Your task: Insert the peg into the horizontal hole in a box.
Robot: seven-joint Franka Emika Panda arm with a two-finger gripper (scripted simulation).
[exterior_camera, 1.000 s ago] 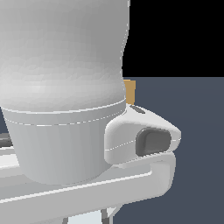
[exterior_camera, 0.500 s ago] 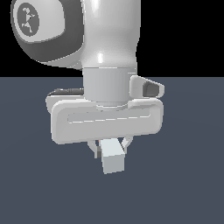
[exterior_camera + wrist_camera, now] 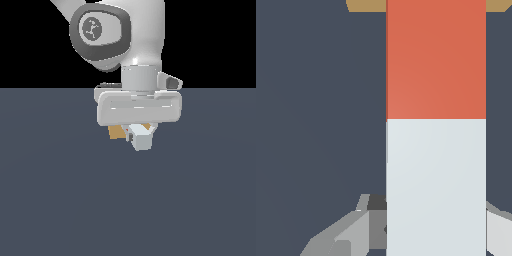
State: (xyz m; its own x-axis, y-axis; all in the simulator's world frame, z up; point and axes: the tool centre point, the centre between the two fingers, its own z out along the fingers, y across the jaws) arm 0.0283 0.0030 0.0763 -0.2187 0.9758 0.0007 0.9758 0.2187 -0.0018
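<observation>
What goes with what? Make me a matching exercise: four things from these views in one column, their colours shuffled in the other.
Things:
1. box
2. peg, half nearer the box
3. peg, half nearer the gripper
4. floor

Colours:
A. dark blue-grey
B. white
C. tan
D. orange-red

Pairs: 1-C, 2-D, 3-B, 4-A
</observation>
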